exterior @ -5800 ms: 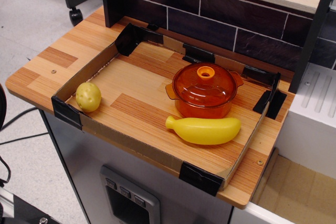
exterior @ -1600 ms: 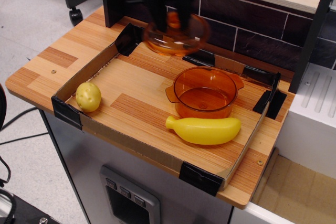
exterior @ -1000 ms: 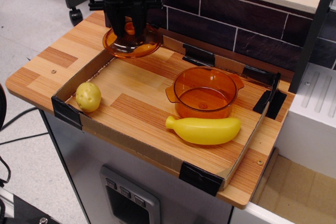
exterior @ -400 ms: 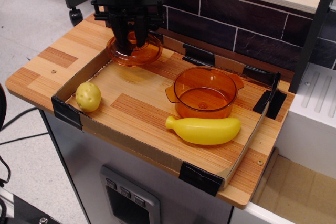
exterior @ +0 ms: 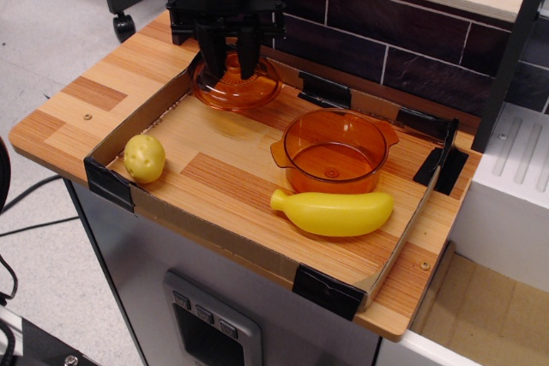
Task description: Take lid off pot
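The orange pot (exterior: pixel 334 153) stands uncovered in the right half of the cardboard tray (exterior: pixel 214 233), and its inside is bare. The domed orange lid (exterior: pixel 238 89) is at the tray's back left, low over the wood floor or just touching it. My black gripper (exterior: pixel 230 62) comes straight down onto it, with its fingers (exterior: pixel 211 56) closed on either side of the lid's lighter knob. The gripper hides most of the knob. The lid is well left of the pot and apart from it.
A yellow banana (exterior: pixel 333 212) lies just in front of the pot. A yellow potato (exterior: pixel 144 158) sits at the tray's left end. Low cardboard walls with black taped corners (exterior: pixel 327 290) ring the tray. A dark tiled wall (exterior: pixel 386 40) stands behind.
The lid was on the pot at first. The gripper lifted it off, carried it left to the tray's back-left corner, and has now lowered it and shifted slightly right.
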`<state>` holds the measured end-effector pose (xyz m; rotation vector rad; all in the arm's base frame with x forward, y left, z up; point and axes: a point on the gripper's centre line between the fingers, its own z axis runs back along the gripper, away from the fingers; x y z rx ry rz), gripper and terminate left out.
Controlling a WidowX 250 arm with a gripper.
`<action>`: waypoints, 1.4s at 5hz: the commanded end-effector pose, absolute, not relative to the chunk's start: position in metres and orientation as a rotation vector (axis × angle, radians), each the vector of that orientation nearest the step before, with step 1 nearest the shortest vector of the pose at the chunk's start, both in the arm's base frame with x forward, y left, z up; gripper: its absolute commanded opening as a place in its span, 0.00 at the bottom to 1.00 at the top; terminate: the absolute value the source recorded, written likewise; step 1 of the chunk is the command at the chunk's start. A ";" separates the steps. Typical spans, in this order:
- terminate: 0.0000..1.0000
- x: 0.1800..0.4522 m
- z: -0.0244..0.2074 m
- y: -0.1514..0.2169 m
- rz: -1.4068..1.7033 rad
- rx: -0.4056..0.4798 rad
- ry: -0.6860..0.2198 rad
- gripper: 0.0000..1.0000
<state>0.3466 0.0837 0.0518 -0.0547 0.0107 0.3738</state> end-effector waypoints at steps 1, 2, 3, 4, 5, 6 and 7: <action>0.00 0.355 0.066 0.088 0.382 -0.015 -0.034 1.00; 0.00 0.353 0.069 0.087 0.372 -0.015 -0.030 1.00; 0.00 0.352 0.075 0.087 0.372 -0.027 -0.033 1.00; 0.00 0.349 0.096 0.084 0.397 0.001 -0.066 1.00; 0.00 0.346 0.125 0.090 0.440 0.031 -0.067 1.00; 0.00 0.343 0.156 0.105 0.470 0.017 -0.041 1.00; 0.00 0.343 0.156 0.105 0.470 0.017 -0.041 1.00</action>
